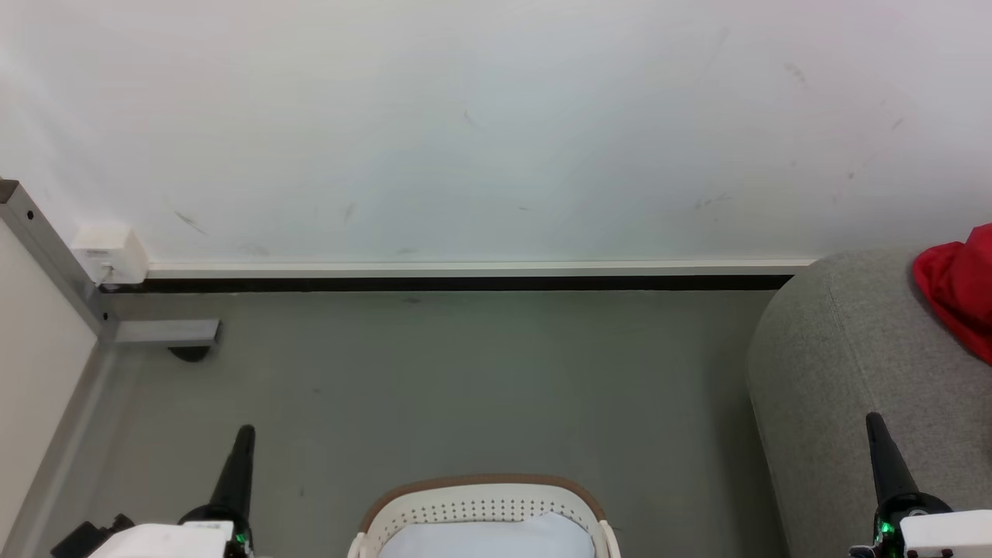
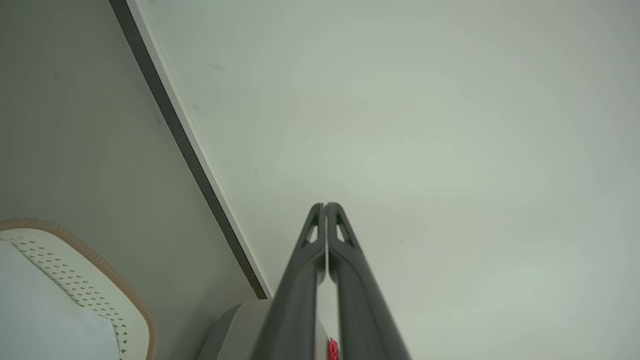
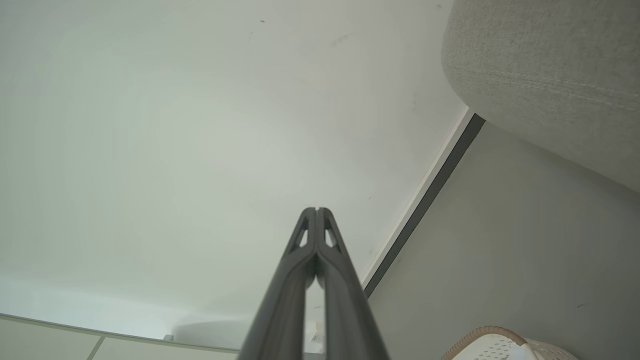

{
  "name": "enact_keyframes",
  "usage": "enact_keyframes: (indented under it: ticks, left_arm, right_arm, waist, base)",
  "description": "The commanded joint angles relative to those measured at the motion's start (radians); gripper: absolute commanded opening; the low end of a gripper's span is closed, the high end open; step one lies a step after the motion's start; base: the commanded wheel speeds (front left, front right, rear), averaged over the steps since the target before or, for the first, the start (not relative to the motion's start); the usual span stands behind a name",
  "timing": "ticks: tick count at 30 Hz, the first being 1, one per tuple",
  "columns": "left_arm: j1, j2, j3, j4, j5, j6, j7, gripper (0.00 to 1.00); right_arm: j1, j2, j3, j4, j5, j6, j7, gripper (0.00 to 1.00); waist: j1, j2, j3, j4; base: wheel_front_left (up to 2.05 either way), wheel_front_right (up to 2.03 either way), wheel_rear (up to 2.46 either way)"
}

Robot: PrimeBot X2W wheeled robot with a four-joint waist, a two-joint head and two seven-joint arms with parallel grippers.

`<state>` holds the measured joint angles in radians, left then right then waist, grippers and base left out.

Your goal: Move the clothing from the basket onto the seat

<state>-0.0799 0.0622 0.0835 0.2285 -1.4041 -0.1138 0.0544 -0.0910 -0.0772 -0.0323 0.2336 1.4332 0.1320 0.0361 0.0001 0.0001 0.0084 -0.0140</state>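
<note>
The white perforated basket (image 1: 482, 513) with a tan rim sits on the floor at the bottom centre of the head view; pale fabric lies inside it. Its rim also shows in the left wrist view (image 2: 107, 272) and the right wrist view (image 3: 492, 334). A red garment (image 1: 961, 287) lies on the grey sofa (image 1: 837, 364) at the right edge. My left gripper (image 1: 245, 431) points up at lower left, its fingers pressed together (image 2: 325, 206) with nothing between them. My right gripper (image 1: 874, 418) stands in front of the sofa, also shut and holding nothing (image 3: 317, 210).
A white wall with a dark skirting strip (image 1: 465, 283) runs behind the grey floor. At the left stand a grey metal frame (image 1: 54, 263) with a white box (image 1: 112, 252) and a foot (image 1: 167, 333). The sofa's rounded corner (image 3: 545, 75) looms close to my right gripper.
</note>
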Motion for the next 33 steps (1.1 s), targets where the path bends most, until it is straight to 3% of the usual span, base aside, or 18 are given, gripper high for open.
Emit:
enact_keyframes:
  ticks: [1, 33]
  left_arm:
    - [-0.015, -0.001, 0.006, 0.0, -0.027, -0.006, 0.009, 0.0]
    - [-0.033, -0.012, 0.034, 0.018, -0.215, -0.02, 0.064, 0.0]
  right_arm:
    - [-0.015, -0.001, -0.008, 0.001, 0.022, -0.002, 0.007, 0.0]
    - [-0.02, 0.009, -0.061, 0.011, 0.201, -0.002, 0.061, 0.0]
  waist:
    - [-0.0001, -0.0001, 0.0, 0.001]
    - [-0.0001, -0.0001, -0.005, 0.014]
  base:
    - [0.0, 0.0, 0.0]
    - [0.0, 0.0, 0.0]
